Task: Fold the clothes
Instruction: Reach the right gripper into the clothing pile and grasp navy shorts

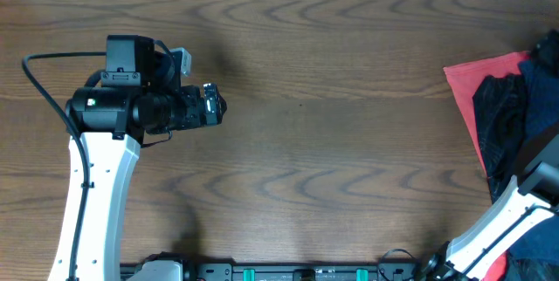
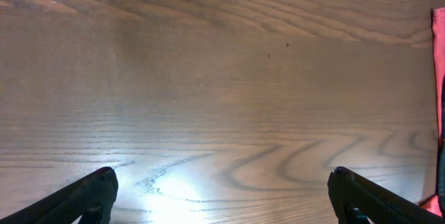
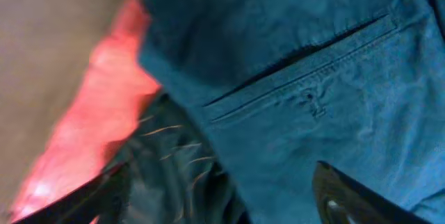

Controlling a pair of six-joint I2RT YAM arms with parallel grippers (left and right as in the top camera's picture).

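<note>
At the right edge of the bench (image 1: 332, 98), the navy shorts (image 3: 334, 78) lay heaped on a red cloth (image 1: 463, 85) and black garment (image 1: 500, 115), right pincer (image 3: 219, 193) open close above them, seemingly to grab, left pincer (image 2: 222, 193) open, idle.

No text, label, brand, number or sign is showing legibly in any of the three views.
</note>
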